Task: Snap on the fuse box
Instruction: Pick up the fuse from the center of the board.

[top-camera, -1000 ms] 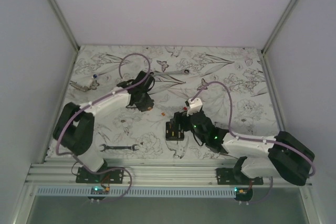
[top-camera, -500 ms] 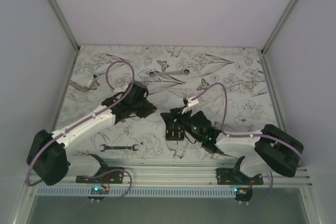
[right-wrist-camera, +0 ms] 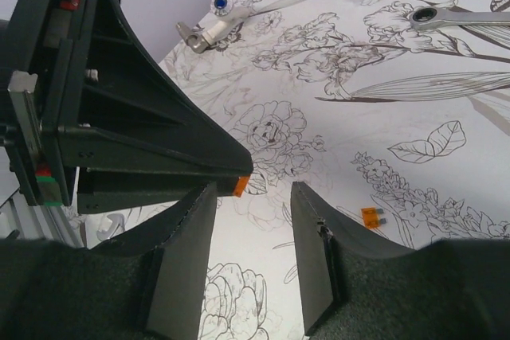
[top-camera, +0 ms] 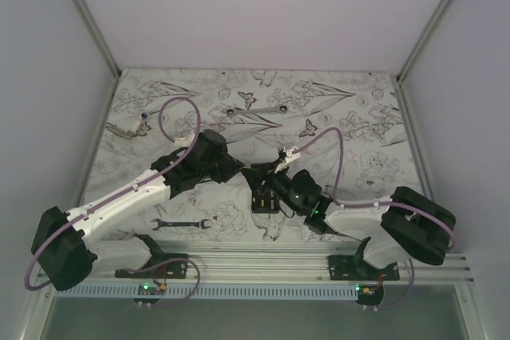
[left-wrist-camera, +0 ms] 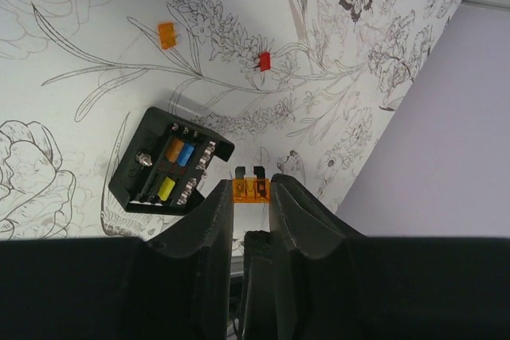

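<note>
Our left gripper (left-wrist-camera: pixel 251 197) is clamped on an orange fuse (left-wrist-camera: pixel 249 189). The fuse box (left-wrist-camera: pixel 169 171) lies just left of its tips, centre-left in the left wrist view — tilted, sockets up. The right gripper (right-wrist-camera: pixel 255 197) has come right up to the fuse, still empty.

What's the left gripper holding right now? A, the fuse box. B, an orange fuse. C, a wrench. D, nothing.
B: the left wrist view shows the left gripper pinching an orange fuse, with the fuse box lying apart from it.
</note>
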Controlling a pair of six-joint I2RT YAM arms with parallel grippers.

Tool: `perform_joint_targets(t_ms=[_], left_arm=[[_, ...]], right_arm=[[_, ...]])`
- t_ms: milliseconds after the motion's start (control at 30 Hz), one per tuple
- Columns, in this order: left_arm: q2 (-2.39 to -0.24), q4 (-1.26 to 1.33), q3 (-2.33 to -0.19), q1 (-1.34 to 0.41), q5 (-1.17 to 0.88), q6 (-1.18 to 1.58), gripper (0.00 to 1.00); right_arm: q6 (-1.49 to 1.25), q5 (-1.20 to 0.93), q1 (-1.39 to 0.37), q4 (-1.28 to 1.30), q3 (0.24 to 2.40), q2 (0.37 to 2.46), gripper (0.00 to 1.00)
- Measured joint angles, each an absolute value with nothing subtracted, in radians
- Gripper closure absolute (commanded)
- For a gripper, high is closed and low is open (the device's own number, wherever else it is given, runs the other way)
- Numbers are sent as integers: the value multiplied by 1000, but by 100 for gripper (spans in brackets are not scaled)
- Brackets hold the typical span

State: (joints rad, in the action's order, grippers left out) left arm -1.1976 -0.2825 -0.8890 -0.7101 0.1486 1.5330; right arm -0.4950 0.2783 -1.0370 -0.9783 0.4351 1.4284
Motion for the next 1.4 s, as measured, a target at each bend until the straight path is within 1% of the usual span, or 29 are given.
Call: perform_joint_targets(t_ms=[367,500,767,833,900,967,1033,1133,1200,1300,1400], left_arm=[[-1183,-277,-887,-739,171,1561,81],[-1177,-277,-885,-745,185,1565,81],[-1171,-262,-879,-760,215,1586,81],[-1171,-259,-877,-763,220,1591,80],[-1171,-254,-875,-767,227,1597,80],[-1171,-252,-872,-768,232,1602,78],[-1171,-250,-871,-770,236,1604,72],[-1170,-246,-868,-773,237,1605,66],[-1165,-239,-859,-779,233,1605,60],[-1149,-239,-839,-786,233,1603,50],[-1111,-239,-809,-786,244,1585,43]], right_arm=[[-515,280,-1038,-1026,435,1462,60],[-527,282,-1039,-1051,437,1478,65],[-536,282,-1044,-1079,442,1487,82],[-536,282,-1045,-1082,442,1488,89],[-537,283,-1045,-1082,442,1488,99],[-536,286,-1045,-1081,442,1490,100],[-535,287,-1045,-1081,442,1490,100],[-531,289,-1045,-1079,442,1490,100],[-527,289,-1045,-1062,443,1487,100],[-514,290,-1045,-1018,443,1471,100],[-501,291,-1044,-923,444,1420,100]])
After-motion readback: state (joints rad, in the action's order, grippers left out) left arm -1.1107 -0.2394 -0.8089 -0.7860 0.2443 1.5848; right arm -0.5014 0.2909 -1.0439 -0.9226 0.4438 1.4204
